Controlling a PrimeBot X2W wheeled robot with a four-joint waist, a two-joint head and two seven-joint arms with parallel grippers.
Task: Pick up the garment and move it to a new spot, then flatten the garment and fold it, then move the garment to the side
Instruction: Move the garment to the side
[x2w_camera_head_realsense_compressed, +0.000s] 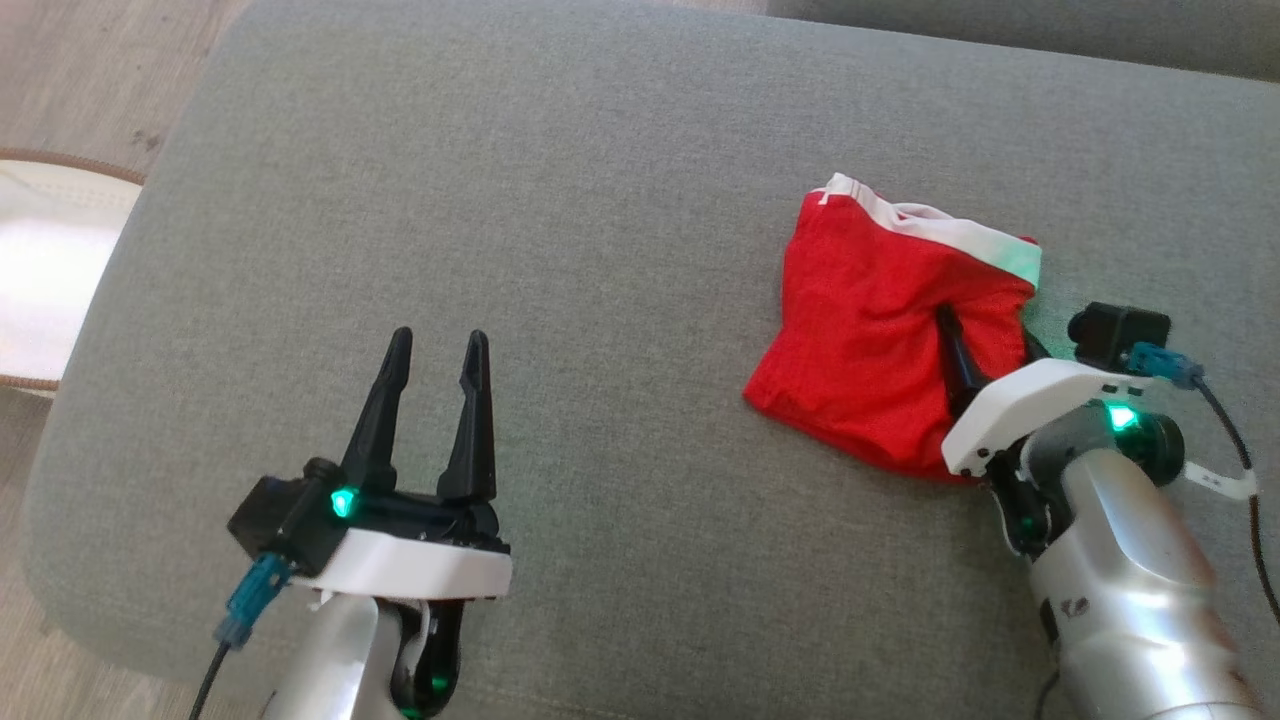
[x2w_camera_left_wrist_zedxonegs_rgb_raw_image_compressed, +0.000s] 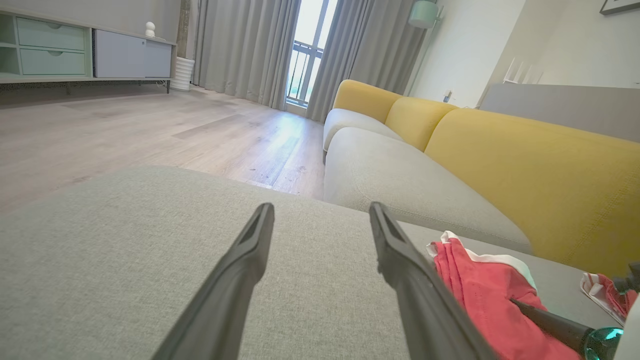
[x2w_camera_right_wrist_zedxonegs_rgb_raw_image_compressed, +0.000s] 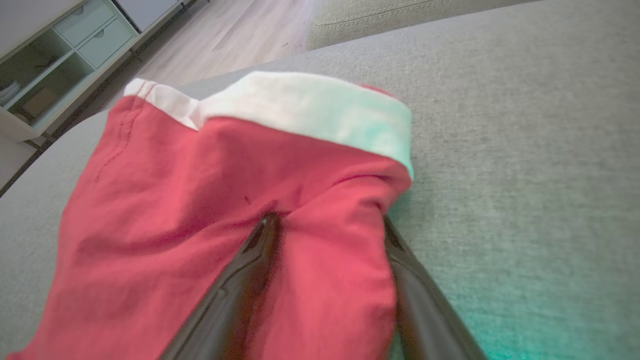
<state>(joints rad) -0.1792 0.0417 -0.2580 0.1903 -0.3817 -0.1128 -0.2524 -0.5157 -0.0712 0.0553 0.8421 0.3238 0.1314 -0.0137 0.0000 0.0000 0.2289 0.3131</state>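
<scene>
Garment (x2w_camera_head_realsense_compressed: 870, 330) bunches between right tool (x2w_camera_head_realsense_compressed: 988, 335) fingers, spread wide.

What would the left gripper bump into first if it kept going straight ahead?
Nothing nearby: the left gripper points across bare grey cushion, clear of the red garment. Past the cushion's edge, perhaps the sofa seat; depth is unclear.

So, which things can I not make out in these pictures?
- Head view: tips of the right gripper, sunk into the red garment.
- Right wrist view: how much cloth lies between the open fingers; the fabric nearest the camera is blurred.
- Left wrist view: red-and-white piece, cut by the right edge.
- Head view: pale round object, cut by the left edge.
</scene>
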